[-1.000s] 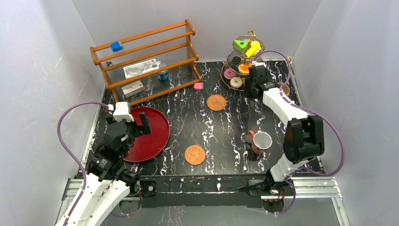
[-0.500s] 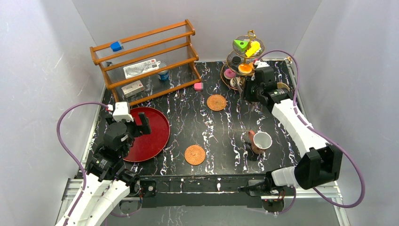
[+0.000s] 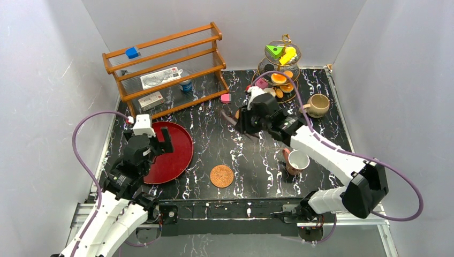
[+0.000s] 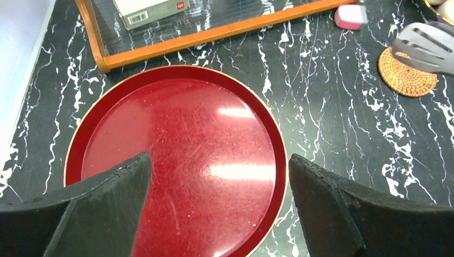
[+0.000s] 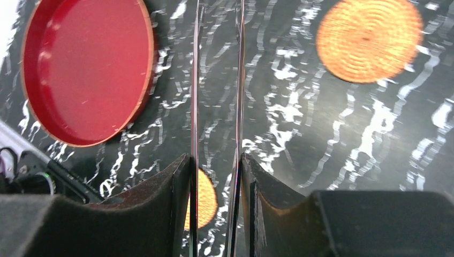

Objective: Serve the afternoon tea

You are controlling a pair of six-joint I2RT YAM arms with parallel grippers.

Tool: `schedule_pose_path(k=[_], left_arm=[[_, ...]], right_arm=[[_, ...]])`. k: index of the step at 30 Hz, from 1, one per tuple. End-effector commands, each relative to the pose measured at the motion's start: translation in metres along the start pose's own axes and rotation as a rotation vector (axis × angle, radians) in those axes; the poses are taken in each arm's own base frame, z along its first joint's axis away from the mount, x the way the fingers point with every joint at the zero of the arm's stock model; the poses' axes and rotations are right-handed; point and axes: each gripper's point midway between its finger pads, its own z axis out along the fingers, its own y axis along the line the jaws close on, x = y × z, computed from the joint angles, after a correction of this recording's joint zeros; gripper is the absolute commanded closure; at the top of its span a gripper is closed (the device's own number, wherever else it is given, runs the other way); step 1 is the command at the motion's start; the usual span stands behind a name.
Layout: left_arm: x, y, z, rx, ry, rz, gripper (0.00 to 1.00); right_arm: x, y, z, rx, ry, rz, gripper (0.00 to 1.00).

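Observation:
My right gripper point(image 3: 242, 119) is part open, holding a pair of thin metal tongs point(image 5: 217, 80), whose blades run between its fingers; the tongs' ends point(image 4: 423, 43) hang over the far woven coaster point(image 4: 408, 80). I see nothing between the blades. The tiered stand point(image 3: 278, 69) holds a green wedge point(image 3: 274, 51), a yellow piece point(image 3: 289, 55), orange cookies point(image 3: 278, 78) and a pink donut point(image 3: 261, 83). A beige mug point(image 3: 317, 105) stands at the right and a pinkish-brown cup point(image 3: 296, 160) at the near right. A second coaster point(image 3: 221, 175) lies near the front. My left gripper point(image 4: 219, 160) is open above the red tray point(image 4: 176, 160).
A wooden shelf point(image 3: 166, 69) at the back left holds a blue cube point(image 3: 132, 52), white boxes and a blue can. A small pink block point(image 3: 225, 98) lies in front of it. The red tray point(image 3: 174, 152) sits at the near left.
My right arm has swung left from the tiered stand to the middle of the table, tongs in its grip. The beige mug is now uncovered. The left arm has barely shifted.

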Motion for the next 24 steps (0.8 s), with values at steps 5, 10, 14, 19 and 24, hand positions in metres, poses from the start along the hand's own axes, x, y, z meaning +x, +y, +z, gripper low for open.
schedule_pose_path(k=[5,10,14,19,24], left_arm=[[-0.036,0.003,-0.008,-0.059,-0.03,-0.108,0.05],[-0.049,0.003,-0.014,-0.077,-0.033,-0.176,0.05],[-0.057,0.008,-0.017,-0.103,-0.044,-0.177,0.05],[-0.063,0.011,-0.021,-0.121,-0.036,-0.155,0.05],[-0.063,0.009,-0.026,-0.107,-0.009,-0.151,0.05]], right_arm=[[0.004,0.096,0.041,-0.29,-0.099,-0.119,0.55],[0.024,0.139,0.072,-0.387,-0.088,-0.235,0.54],[0.037,0.165,0.09,-0.435,-0.082,-0.32,0.54],[0.051,0.191,0.106,-0.474,-0.093,-0.411,0.54],[0.063,0.211,0.126,-0.477,-0.121,-0.482,0.54]])
